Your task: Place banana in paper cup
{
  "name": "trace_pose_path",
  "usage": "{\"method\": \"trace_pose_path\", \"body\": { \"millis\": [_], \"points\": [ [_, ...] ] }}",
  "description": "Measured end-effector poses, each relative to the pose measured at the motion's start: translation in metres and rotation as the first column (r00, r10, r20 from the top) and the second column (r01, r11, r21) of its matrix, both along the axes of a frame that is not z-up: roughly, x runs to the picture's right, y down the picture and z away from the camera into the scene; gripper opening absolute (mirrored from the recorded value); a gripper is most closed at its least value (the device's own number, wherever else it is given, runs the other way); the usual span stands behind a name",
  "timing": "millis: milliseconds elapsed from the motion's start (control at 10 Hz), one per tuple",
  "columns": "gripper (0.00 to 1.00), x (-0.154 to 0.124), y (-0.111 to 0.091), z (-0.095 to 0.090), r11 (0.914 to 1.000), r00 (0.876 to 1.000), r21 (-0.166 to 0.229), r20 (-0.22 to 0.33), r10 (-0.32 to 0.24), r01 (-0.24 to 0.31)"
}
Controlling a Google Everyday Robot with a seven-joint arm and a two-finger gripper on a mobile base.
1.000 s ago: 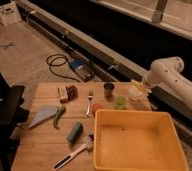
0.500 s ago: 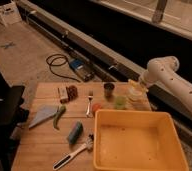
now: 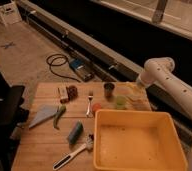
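The white arm point(image 3: 165, 80) reaches in from the right, its elbow high above the far right corner of the wooden surface point(image 3: 39, 137); the hand point(image 3: 135, 90) hangs at that corner, just above the paper cup point(image 3: 134, 98), which stands near the surface's right edge, beyond the yellow bin point(image 3: 136, 140); the hand and the cup's pale rim blur together here, so I cannot tell whether the hand is apart or together, nor whether anything is held in it; a pale yellowish patch at the cup may be the banana, but the view does not settle whether it sits inside the cup, at the rim, or in the hand.

Just left of the paper cup stands a small green cup point(image 3: 120, 102), and left of that, a little farther back, a dark brown cup point(image 3: 109, 89); a fork point(image 3: 90, 102) lies lengthwise near the middle of the surface, with a small orange-red item point(image 3: 96, 107) just beside its near end; toward the back left sit a small pale packet point(image 3: 63, 93) and a dark reddish object point(image 3: 72, 91), side by side; nearer the left edge lies a grey-blue wedge point(image 3: 43, 116), with a green curved pod point(image 3: 59, 115) touching or just beside its right side; a blue block point(image 3: 75, 132) lies near the bin's left wall, and a brush point(image 3: 74, 152) lies slantwise at the near edge.

On the floor beyond the surface lies a coiled black cable point(image 3: 58, 65).
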State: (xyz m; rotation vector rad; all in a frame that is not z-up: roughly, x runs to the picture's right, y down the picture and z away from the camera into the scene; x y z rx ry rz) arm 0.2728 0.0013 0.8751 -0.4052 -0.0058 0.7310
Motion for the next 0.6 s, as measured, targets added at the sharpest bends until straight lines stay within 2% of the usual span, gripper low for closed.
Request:
{"method": "trace_pose_path", "body": {
  "millis": [100, 600],
  "points": [
    [0.61, 0.0010, -0.0002, -0.0005, 1.0000, 1.000, 0.000, 0.000, 0.002, -0.002],
    [0.62, 0.0032, -0.0030, -0.0040, 1.0000, 1.000, 0.007, -0.001, 0.004, -0.004]
  ]
}}
